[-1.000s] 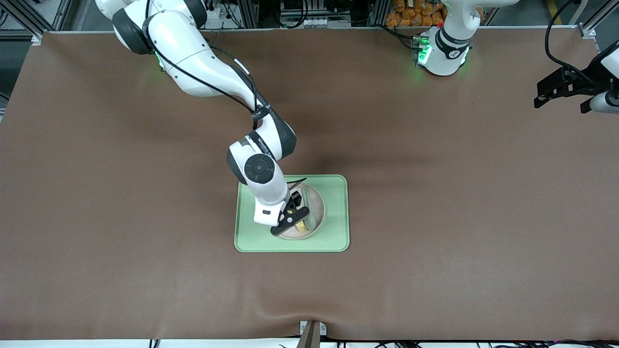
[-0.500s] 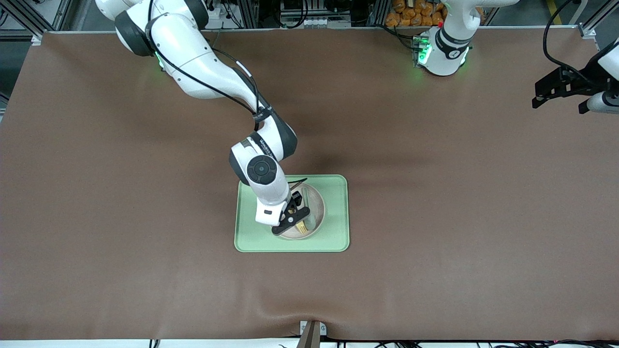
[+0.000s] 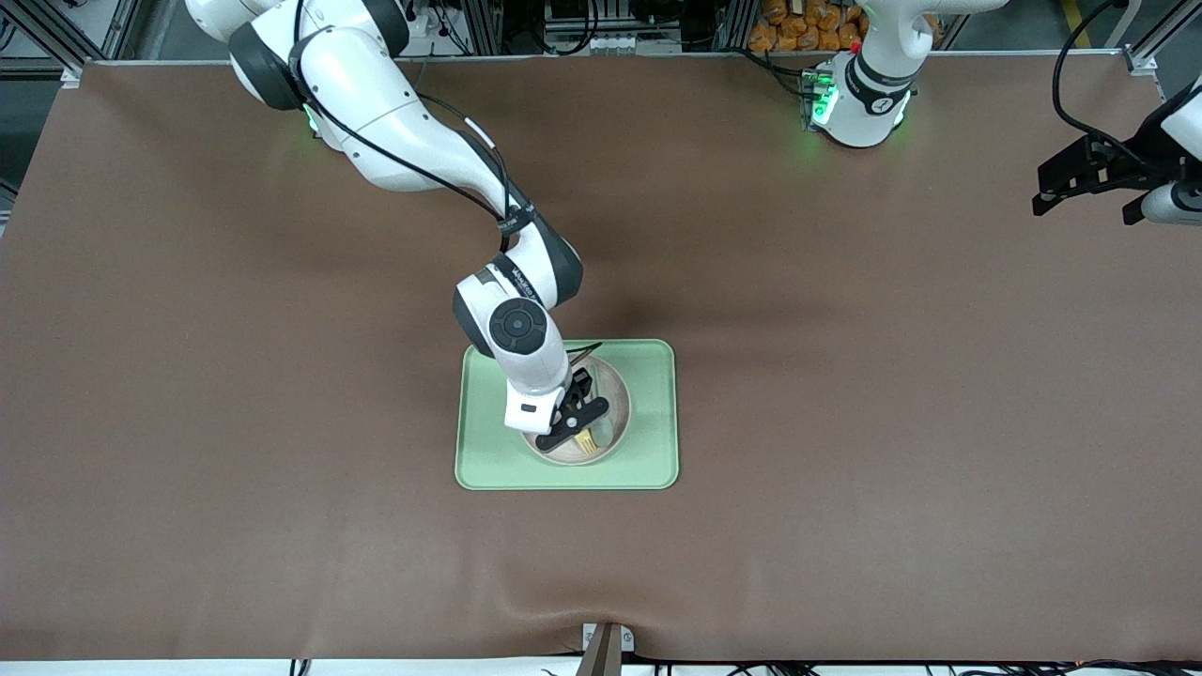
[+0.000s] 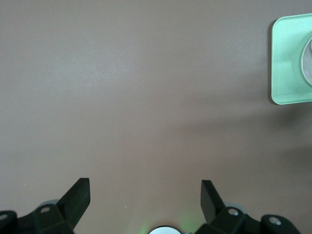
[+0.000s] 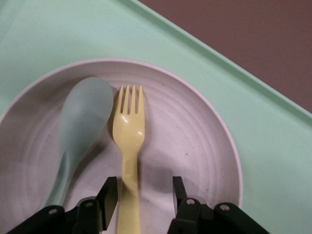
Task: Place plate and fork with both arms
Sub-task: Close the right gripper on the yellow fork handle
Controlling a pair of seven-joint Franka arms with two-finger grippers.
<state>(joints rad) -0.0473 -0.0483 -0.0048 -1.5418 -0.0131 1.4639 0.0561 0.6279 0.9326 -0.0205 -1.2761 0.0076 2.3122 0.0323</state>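
The small pale plate (image 3: 615, 390) sits on the light-green tray (image 3: 657, 422). The yellow fork (image 3: 587, 441) lies in the plate beside a grey-green spoon (image 5: 83, 122). My right gripper (image 3: 573, 427) hangs low over the plate, open. In the right wrist view its fingers (image 5: 108, 197) straddle the fork's handle (image 5: 128, 131), which lies flat on the plate (image 5: 195, 141) close to one finger. My left gripper (image 3: 1040, 192) waits open and empty over bare table at the left arm's end; its wrist view shows both fingers (image 4: 78, 195) wide apart.
The brown mat covers the whole table. The tray's corner (image 4: 287, 58) and a sliver of the plate (image 4: 308, 61) show in the left wrist view. The tray's rim (image 5: 273, 161) runs close to the plate.
My right wrist has shifted slightly toward the left arm's end over the plate. The fork, spoon, plate and tray stay where they were. The left gripper has barely moved.
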